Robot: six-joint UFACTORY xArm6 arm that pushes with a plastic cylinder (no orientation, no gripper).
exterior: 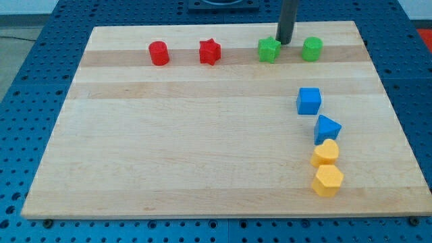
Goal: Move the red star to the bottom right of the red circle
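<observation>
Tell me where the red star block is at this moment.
The red star block sits near the view's top of the wooden board, left of centre, between the red circle block on its left and the green star block on its right.

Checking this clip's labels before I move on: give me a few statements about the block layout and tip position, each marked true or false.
1. The red star lies to the view's right of the red circle. True.
2. My tip touches the red star. False: it sits between the green star and the green circle.
3. Two yellow blocks sit near the view's bottom right. True.
4. The blue cube lies left of the red circle. False: it lies far right, lower down.
</observation>
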